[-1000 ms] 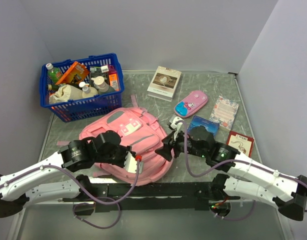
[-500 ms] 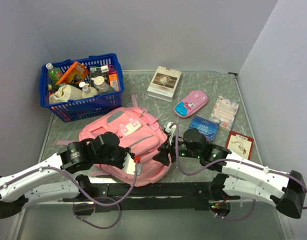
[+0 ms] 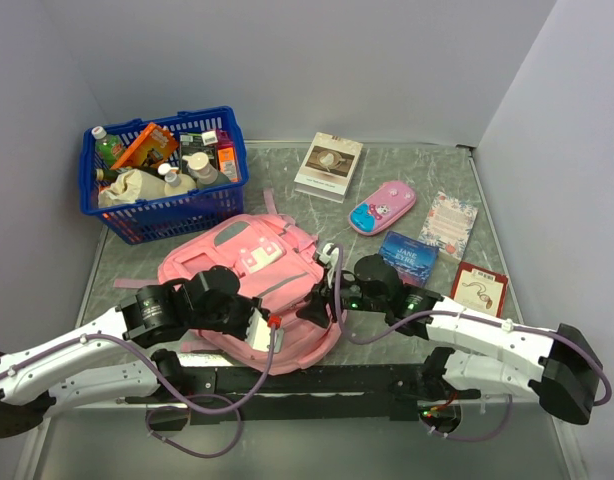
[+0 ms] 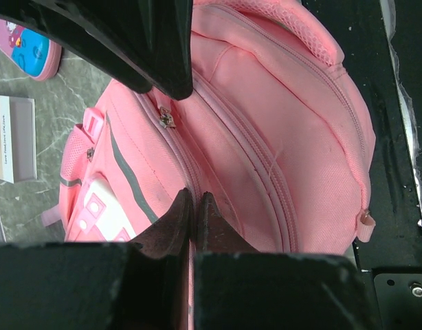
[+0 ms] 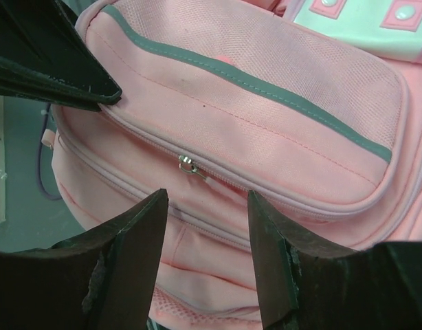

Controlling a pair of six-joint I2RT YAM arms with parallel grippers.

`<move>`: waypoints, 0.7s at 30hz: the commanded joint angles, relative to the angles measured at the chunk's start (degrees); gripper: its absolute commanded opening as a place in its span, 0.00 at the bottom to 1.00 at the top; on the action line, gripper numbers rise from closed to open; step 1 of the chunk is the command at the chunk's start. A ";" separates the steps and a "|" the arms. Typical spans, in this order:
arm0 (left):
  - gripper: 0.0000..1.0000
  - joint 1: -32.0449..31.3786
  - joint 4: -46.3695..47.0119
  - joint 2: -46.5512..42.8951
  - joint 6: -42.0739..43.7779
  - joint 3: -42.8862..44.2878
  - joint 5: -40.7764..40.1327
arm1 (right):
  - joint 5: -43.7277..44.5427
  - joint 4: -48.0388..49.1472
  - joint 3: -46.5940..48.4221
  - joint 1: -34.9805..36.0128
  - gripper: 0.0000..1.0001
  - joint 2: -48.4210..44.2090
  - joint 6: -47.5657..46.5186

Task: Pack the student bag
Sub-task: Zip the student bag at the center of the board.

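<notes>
The student bag (image 3: pixel 249 262), a big pink backpack with a grey stripe, lies flat near the table's front. My left gripper (image 3: pixel 277 320) is over its near edge. In the left wrist view, this gripper (image 4: pixel 195 196) is shut, pinching the pink fabric (image 4: pixel 266 137) along a zipper seam. My right gripper (image 3: pixel 315 304) reaches in over the bag's right side. In the right wrist view, that gripper (image 5: pixel 207 199) is open. Its jaws stand either side of the seam just below a silver zipper pull (image 5: pixel 189 165), without touching it.
A blue basket (image 3: pixel 137 218) of bottles and packets stands at the back left. Right of the bag lie a white book (image 3: pixel 328 165), a pink-and-blue pencil case (image 3: pixel 382 207), a blue booklet (image 3: pixel 407 255), a pink notepad (image 3: pixel 449 222) and a red card (image 3: pixel 479 288).
My right gripper has moved slightly left, still over the bag's right side. Its jaws have narrowed. The left arm has not moved.
</notes>
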 commanded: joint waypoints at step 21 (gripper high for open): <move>0.01 -1.66 8.98 1.22 -0.19 1.83 2.15 | -3.64 10.78 -5.15 -0.38 0.26 2.51 4.75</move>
